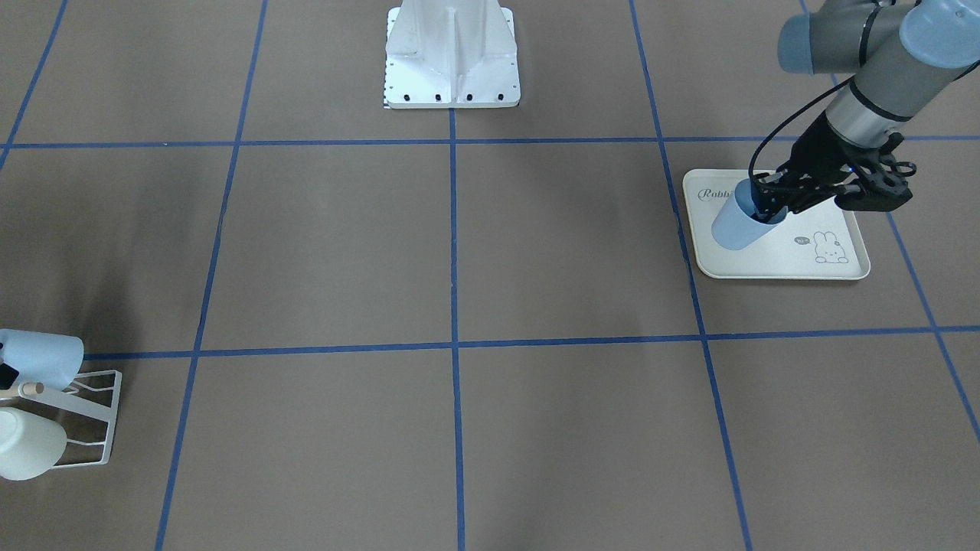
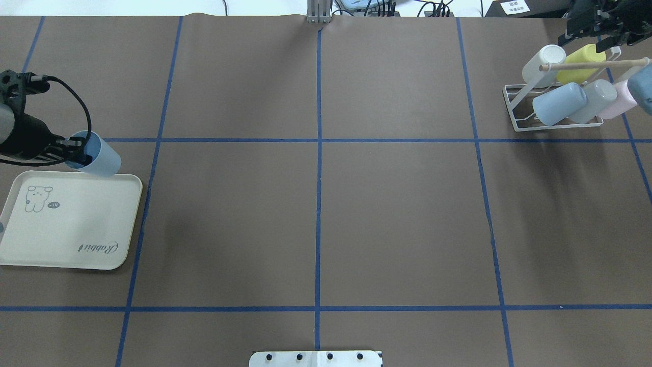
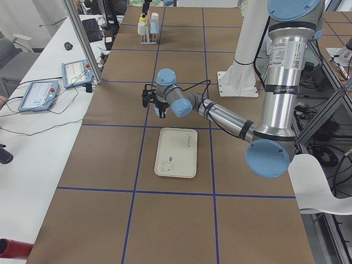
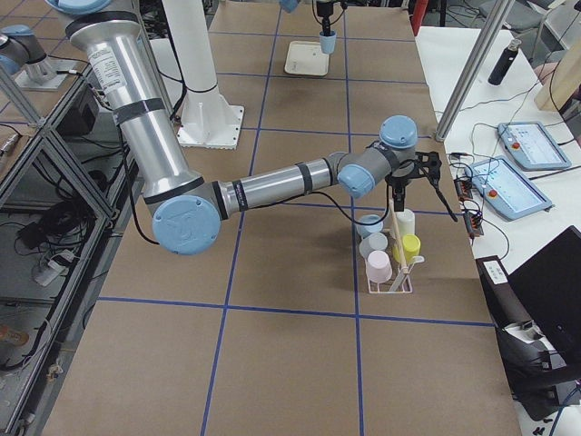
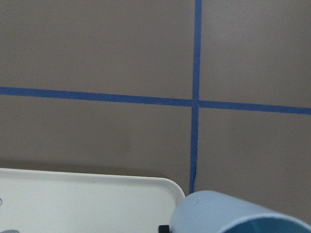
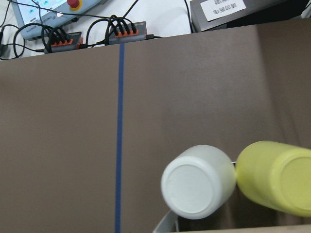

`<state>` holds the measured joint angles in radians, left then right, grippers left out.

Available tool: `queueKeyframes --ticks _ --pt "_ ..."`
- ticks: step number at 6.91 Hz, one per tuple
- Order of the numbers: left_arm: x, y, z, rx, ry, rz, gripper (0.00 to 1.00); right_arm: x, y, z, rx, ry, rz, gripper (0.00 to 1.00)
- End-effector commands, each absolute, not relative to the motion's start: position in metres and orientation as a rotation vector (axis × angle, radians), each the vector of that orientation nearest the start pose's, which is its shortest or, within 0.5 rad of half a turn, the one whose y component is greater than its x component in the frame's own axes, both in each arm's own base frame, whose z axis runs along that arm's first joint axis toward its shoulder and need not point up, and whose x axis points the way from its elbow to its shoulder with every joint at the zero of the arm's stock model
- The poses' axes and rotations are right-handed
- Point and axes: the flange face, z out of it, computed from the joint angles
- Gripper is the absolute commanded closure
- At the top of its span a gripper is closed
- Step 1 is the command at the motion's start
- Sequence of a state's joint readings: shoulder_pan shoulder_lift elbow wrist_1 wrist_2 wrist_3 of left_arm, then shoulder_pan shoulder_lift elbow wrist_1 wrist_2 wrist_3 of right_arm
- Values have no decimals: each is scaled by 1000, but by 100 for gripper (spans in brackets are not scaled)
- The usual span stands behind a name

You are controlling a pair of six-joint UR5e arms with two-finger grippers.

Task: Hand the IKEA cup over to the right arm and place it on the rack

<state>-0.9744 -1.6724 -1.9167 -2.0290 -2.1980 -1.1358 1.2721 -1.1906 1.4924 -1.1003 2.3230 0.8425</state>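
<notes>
While aloft, cup (image 1: pixel 736 228) near tray (image 1: pixel 796 264) edge.

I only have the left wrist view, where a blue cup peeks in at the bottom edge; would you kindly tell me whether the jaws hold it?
Observer: Yes, the left gripper pinches the blue cup by its rim, tilted, lifted off the rabbit tray.
Operator: Thanks. Where is the other arm?
Observer: The right gripper hangs over the rack, across the table, which already carries five cups.
</notes>
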Motion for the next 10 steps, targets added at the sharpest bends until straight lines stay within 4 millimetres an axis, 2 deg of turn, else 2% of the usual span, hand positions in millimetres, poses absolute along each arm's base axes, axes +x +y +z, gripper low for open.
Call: queueKeyframes --ticks 1,2,3,4,5,7,8,9,10 --pt "260 -459 309 92 1326 -326 100 -173 -618 369 207 -1147 316 0" --pt "286 -434 278 -4 1495 -355 100 -183 -607 355 194 -1253 382 0" --pt "301 -416 250 -92 1651 -364 100 -196 -590 341 169 -1378 422 0" --pt "298 -411 227 -97 1782 -425 100 -205 -572 326 147 -1499 429 0" --pt "318 -392 208 -153 1933 -486 100 -213 -554 311 140 -1594 399 0" --pt "376 -335 183 -253 2247 -568 100 -217 -521 286 211 -1751 253 0" --pt "390 -327 175 -270 2329 -575 100 -219 -504 281 251 -1836 171 0" --pt "397 -330 168 -268 2371 -590 100 -220 -493 274 249 -1910 147 0" --pt "402 -323 155 -288 2424 -585 100 -226 -479 262 250 -2019 138 0"
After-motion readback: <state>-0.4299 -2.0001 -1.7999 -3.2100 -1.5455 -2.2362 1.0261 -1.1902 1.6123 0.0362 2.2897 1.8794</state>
